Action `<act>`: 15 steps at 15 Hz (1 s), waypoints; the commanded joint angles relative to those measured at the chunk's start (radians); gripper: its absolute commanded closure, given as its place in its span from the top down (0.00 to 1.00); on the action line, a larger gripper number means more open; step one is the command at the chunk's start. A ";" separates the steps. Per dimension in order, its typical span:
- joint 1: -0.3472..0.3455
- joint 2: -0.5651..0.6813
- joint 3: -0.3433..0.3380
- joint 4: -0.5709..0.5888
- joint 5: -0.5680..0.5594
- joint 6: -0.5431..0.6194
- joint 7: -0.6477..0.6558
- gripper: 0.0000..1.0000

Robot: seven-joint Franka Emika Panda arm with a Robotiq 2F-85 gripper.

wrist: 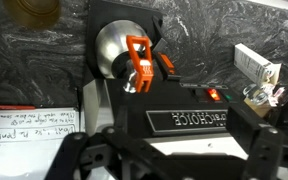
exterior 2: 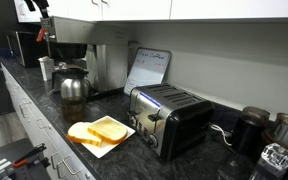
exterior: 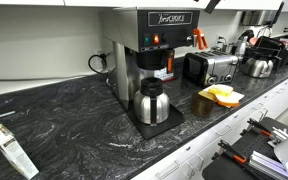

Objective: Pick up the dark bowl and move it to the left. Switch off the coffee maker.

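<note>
The coffee maker (exterior: 152, 50) is a tall steel brewer with a black top panel, a white script logo and an orange-lit switch (exterior: 155, 39). It also shows in an exterior view (exterior 2: 79, 55). In the wrist view I look down on its top panel (wrist: 189, 120), and the lit switch (wrist: 213, 95) lies just past it. My gripper (wrist: 179, 162) hovers above the brewer, its dark fingers spread apart and empty. It hangs at the top left of an exterior view (exterior 2: 41, 20). The dark bowl (exterior: 201, 104) stands on the counter beside the white plate, and shows at the wrist view's top edge (wrist: 34, 8).
A steel carafe (exterior: 151, 102) sits under the brewer. A white plate with a yellow item (exterior: 222, 96) and a chrome toaster (exterior: 209, 67) stand on the bowl's far side. A note board (exterior 2: 149, 68) leans on the wall. A white box (exterior: 9, 148) lies on the dark counter.
</note>
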 commanded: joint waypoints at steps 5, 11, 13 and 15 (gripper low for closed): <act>0.080 0.147 0.067 0.102 0.052 0.055 -0.017 1.00; 0.117 0.231 0.094 0.140 0.046 0.072 -0.009 0.58; 0.125 0.242 0.095 0.149 0.049 0.071 -0.007 0.44; 0.134 0.250 0.095 0.148 0.054 0.078 -0.008 0.30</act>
